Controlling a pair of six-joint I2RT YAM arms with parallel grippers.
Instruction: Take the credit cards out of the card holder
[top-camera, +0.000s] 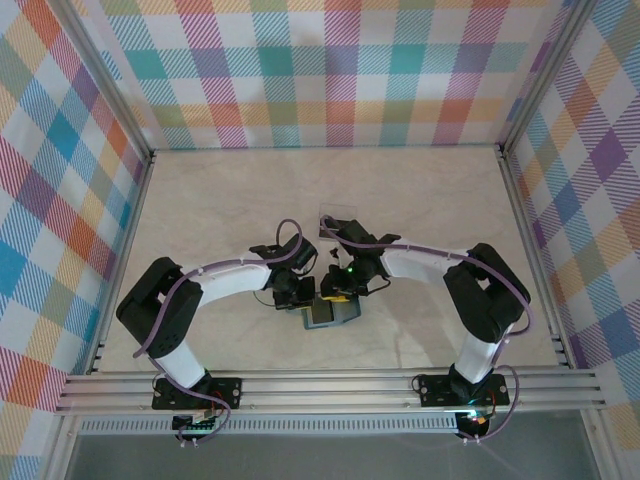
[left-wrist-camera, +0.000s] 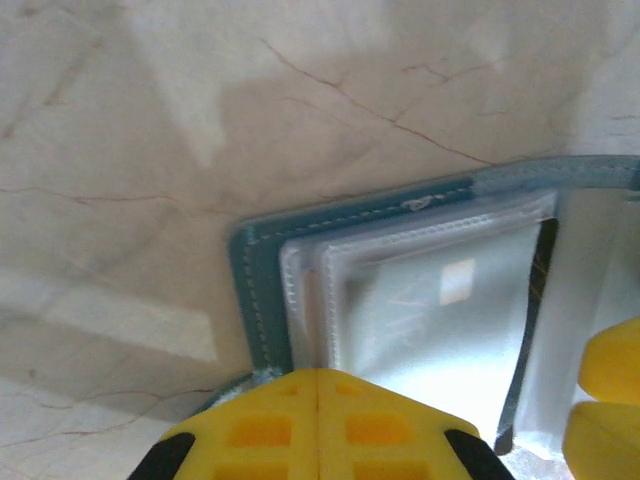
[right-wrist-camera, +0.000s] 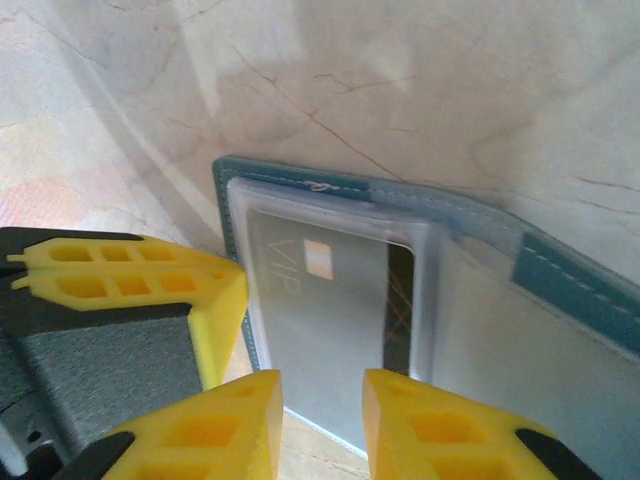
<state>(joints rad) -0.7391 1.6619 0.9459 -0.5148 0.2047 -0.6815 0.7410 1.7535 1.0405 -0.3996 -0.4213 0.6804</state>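
The teal card holder (top-camera: 325, 314) lies open on the table between my two arms. Its stitched teal border (left-wrist-camera: 255, 290) frames clear pockets, and its teal flap (right-wrist-camera: 560, 275) runs off to the right. A grey credit card (right-wrist-camera: 320, 320) marked VIP, with a pale chip and a dark stripe, sits in the top pocket and also appears through the plastic (left-wrist-camera: 430, 330). My left gripper (left-wrist-camera: 318, 400) is shut, its yellow tips at the holder's left edge. My right gripper (right-wrist-camera: 322, 415) is partly shut, one finger on each side of the card's near edge.
A small clear plastic tray (top-camera: 338, 216) lies just beyond the two grippers. The marble-patterned table (top-camera: 200, 220) is ringed by aluminium rails and checked walls. The left gripper's yellow fingers (right-wrist-camera: 130, 285) lie close beside the right gripper's.
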